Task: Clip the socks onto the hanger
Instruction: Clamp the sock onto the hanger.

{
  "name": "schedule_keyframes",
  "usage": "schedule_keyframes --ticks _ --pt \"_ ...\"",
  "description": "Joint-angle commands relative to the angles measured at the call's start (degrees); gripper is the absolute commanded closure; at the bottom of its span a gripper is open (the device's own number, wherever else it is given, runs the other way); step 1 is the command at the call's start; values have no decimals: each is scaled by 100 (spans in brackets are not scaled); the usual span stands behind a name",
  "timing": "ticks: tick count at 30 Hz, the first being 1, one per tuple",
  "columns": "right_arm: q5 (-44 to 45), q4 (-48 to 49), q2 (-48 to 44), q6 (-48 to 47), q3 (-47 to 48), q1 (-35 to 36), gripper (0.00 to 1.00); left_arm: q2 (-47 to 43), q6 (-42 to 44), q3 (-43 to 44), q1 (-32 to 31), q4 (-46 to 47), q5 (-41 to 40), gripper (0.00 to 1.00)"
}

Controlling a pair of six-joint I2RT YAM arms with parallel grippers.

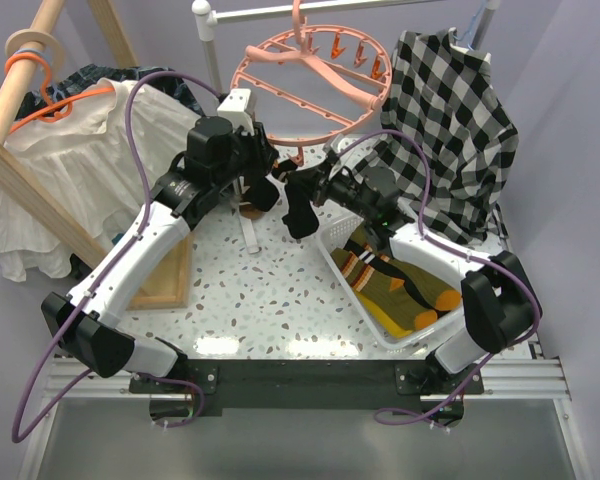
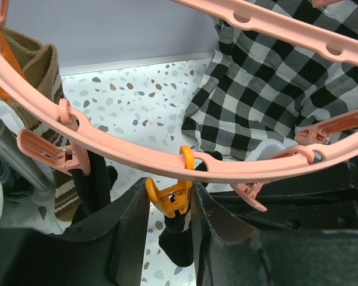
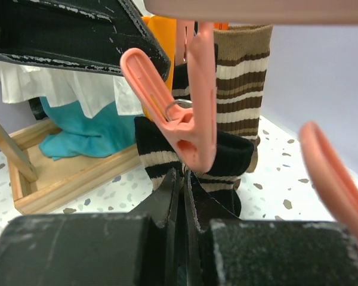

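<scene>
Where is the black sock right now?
The black sock hangs at centre in the top view, under the hanger's near rim, gripped by the right pincer, just below the orange clip.

An orange clip point(image 2: 170, 204) between fingers of the left gripper point(image 2: 170, 194), beneath the salmon-pink hanger point(image 2: 125, 152).

Socks point(image 1: 400, 285) lie in the basket point(image 1: 392, 340) (right, before the hanger point(image 1: 340, 80)).

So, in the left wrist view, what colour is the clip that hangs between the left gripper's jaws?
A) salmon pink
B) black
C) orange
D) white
C: the clip between the jaws of the left gripper is orange, unlike the salmon-pink hanger ring from which it hangs.
</scene>
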Motion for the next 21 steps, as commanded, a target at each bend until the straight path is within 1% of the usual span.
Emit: schedule_keyframes --ticks 1,21 --pt "-128 466 -252 40 92 -39 100 -37 -23 102 45 60 72 100" --pt "-128 387 -411 -22 -58 -109 100 -64 21 225 80 -54 -95 100"
